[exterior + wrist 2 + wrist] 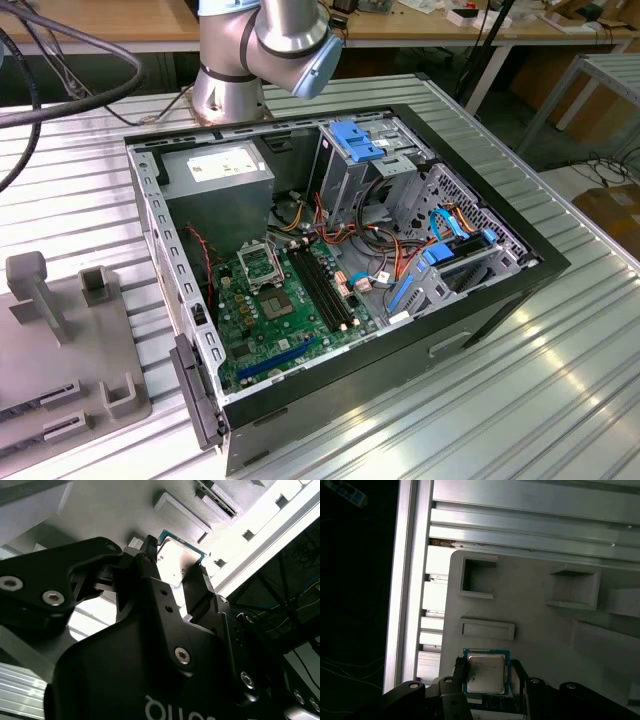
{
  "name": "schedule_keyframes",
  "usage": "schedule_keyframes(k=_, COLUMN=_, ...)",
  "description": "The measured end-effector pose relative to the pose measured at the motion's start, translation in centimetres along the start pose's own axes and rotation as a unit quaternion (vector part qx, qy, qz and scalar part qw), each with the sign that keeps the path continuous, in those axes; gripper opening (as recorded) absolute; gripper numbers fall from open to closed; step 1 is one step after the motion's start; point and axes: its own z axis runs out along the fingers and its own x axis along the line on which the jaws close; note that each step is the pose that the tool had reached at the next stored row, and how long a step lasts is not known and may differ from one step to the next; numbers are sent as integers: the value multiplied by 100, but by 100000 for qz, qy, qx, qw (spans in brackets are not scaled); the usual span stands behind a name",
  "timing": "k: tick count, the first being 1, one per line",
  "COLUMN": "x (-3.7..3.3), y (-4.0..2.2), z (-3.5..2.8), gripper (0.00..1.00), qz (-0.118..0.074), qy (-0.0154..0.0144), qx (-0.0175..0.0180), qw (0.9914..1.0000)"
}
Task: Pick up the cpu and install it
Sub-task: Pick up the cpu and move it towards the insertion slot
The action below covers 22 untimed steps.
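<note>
At the grey tray (545,630), cpu (486,674) gripped in hand (488,680)

cpu (486,674): one edge hidden behind end effector (487,666) | arm (272,40): cut off by exterior view's top edge

A robotics lab: robot arm (262,50) at upper centre on a ribbed aluminium table (560,390), open computer case (340,270) mid-frame, wooden workbenches (100,20) behind.
</note>
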Motion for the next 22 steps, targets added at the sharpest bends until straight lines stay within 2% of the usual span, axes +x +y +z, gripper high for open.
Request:
schedule_keyframes(k=14, x=-10, y=-1, z=7, gripper=47, qz=402, qy=18, qx=-6, qw=99999)
schedule_keyframes(k=18, x=-10, y=0, z=46, gripper=47, qz=1930, qy=46, qx=-31, qw=99981)
schedule_keyframes(k=22, x=-11, y=1, z=113, gripper=47, qz=3937, qy=83, qx=-67, qw=99922)
